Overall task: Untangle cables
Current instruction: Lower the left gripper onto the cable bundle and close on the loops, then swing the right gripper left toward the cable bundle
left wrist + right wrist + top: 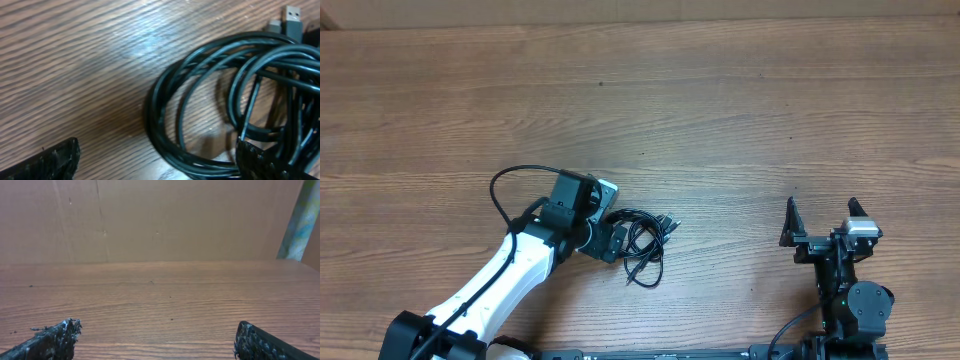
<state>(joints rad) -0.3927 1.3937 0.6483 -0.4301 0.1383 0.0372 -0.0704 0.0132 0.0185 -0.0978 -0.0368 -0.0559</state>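
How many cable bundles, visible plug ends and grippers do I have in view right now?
Cable bundle: 1, coiled and tangled; its separate strands cannot be counted.
Plug ends: 2 showing in the left wrist view.
Grippers: 2, the left gripper at the bundle and the right gripper apart from it, both open.
Total: 5

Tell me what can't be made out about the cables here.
- Overhead: the cables are too small to count strands or trace the knot.
- Left wrist: the bundle runs off the right and bottom edges; one finger covers part.
- Overhead: the left gripper has its fingertips hidden by its own body, so contact is unclear.
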